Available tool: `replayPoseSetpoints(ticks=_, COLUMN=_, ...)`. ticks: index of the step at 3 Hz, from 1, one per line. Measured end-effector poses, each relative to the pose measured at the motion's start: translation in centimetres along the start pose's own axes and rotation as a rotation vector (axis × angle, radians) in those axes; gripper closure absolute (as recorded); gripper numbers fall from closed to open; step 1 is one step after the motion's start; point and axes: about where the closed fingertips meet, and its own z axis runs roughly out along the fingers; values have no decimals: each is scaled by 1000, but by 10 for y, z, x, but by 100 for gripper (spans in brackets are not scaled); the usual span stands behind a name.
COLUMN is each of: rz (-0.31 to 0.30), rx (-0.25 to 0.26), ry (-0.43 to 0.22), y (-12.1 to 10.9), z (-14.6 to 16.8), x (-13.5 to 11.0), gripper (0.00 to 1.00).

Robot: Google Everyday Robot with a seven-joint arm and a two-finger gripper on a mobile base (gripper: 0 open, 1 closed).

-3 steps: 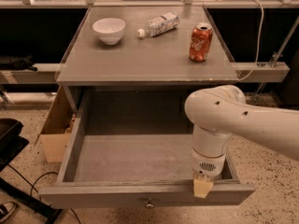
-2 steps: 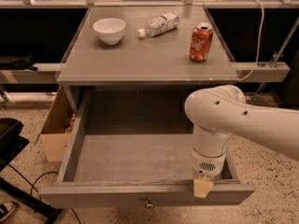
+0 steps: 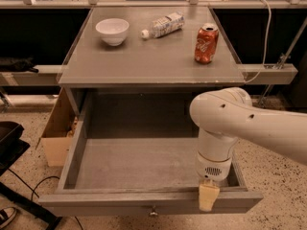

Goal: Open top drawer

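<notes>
The top drawer (image 3: pixel 139 164) is a wide grey wooden drawer pulled far out of the cabinet, with a plain grey inside and nothing in it. Its small brass knob (image 3: pixel 153 212) shows at the centre of the front panel (image 3: pixel 96 206), at the bottom edge of the view. My gripper (image 3: pixel 208 198) hangs from the white arm (image 3: pixel 249 121) at the drawer's front right. One beige finger (image 3: pixel 208 199) lies over the front panel's top edge, right of the knob.
On the grey cabinet top (image 3: pixel 144 61) stand a white bowl (image 3: pixel 112 30), a plastic bottle (image 3: pixel 164 24) on its side and a red soda can (image 3: pixel 206 43). A cardboard box (image 3: pixel 58 128) sits on the floor at the left. A black object (image 3: pixel 9 143) is at the far left.
</notes>
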Motion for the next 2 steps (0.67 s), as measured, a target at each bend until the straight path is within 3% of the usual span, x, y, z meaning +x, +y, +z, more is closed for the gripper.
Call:
replayPoseSetpoints(ticks=1, rz=-27, rx=78, ry=4, y=12, z=-35, x=-4, gripper=0)
replayPoseSetpoints(ticks=2, rz=-92, rx=236, ry=6, y=52, z=-109, x=-12, gripper=0)
